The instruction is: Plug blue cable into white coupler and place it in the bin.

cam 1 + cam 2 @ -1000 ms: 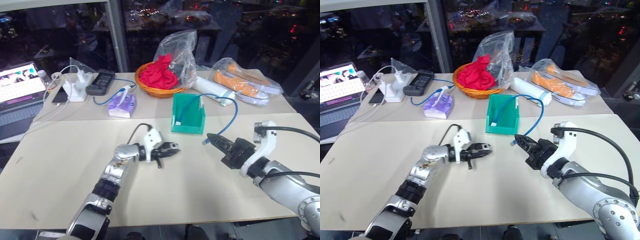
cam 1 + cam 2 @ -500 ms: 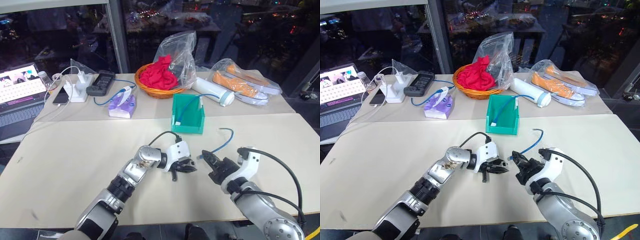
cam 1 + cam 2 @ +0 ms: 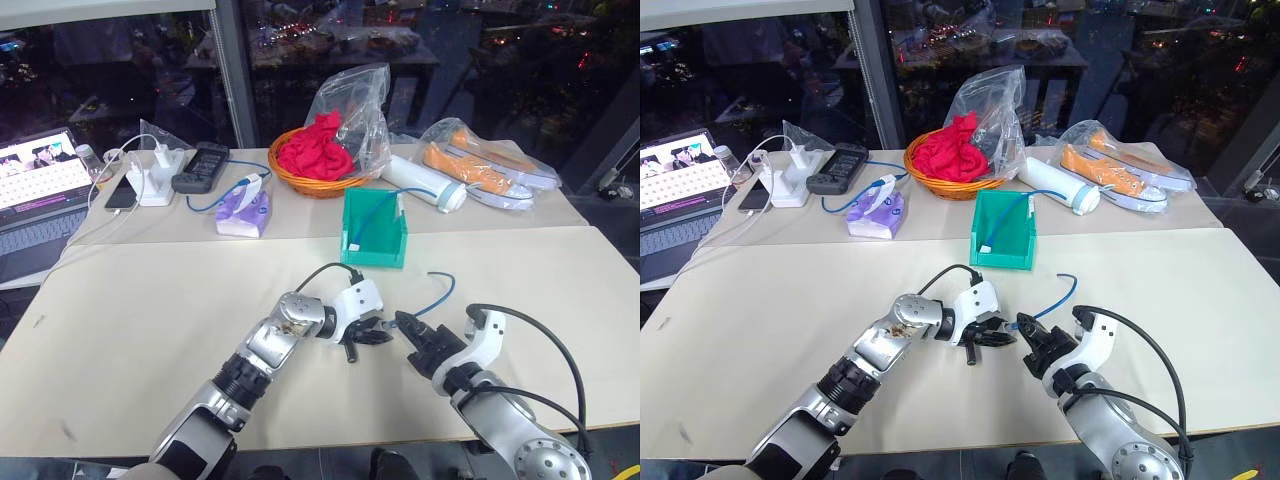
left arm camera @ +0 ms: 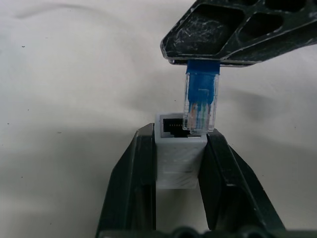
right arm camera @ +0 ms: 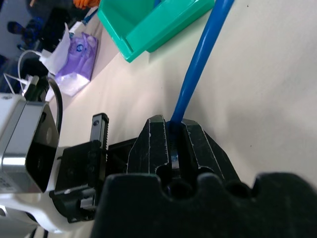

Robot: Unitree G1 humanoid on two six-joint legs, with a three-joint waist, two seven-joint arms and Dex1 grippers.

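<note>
Desk [image 3: 130,320] bare around both tools; bin [image 3: 375,230] stands just beyond them; basket [image 3: 315,170], tissue pack [image 3: 245,212] farther back.

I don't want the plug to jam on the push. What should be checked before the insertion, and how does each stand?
1. White coupler clamped in the left gripper: ok.
2. Blue cable pinched by the right gripper: ok.
3. Socket faces the plug: ok.
4. Plug centred on the socket: not ok, it sits toward one side.
5. Plug seated: not ok, only at the mouth.
6. Bin within reach: cannot tell.
</note>
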